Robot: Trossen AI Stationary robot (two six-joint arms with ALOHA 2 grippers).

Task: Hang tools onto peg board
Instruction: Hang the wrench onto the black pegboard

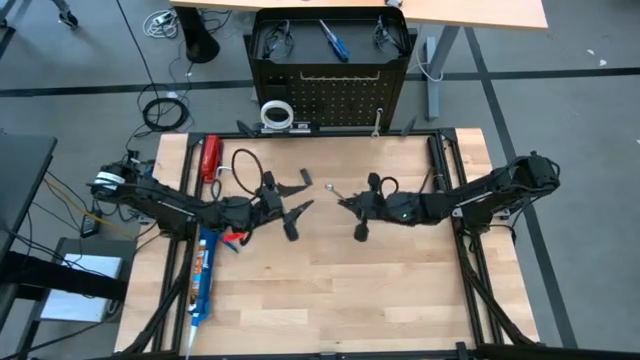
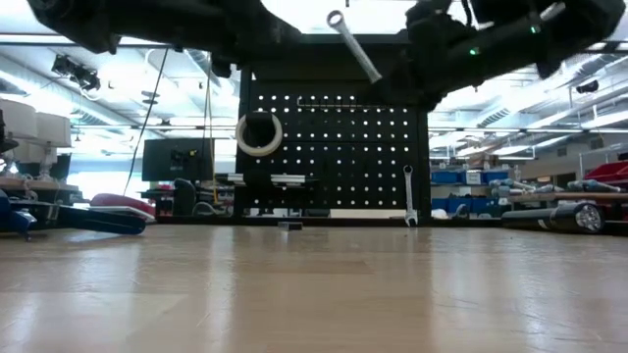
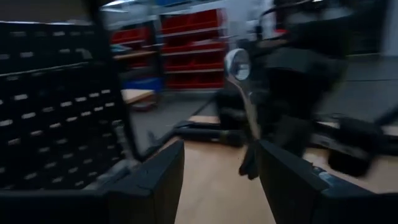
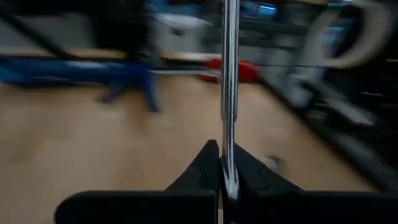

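One wrench [image 4: 229, 74] sits clamped in your right gripper [image 4: 222, 177], its top cut off in the wrist view. Your left gripper [image 1: 298, 196] hangs spread apart nearby, holding nothing.

This is a workshop or robotics lab. A pale wooden table [image 1: 330, 290] in a black metal frame stands on a grey floor, with loose cables [image 1: 165, 110] lying to the far left. Behind the table, the low view shows an open hall with ceiling strip lights [image 2: 88, 49], a monitor [image 2: 177, 162] on the left and shelves of blue bins [image 2: 461, 178] on the right. Racks of red bins [image 3: 186, 46] show in the left wrist view.
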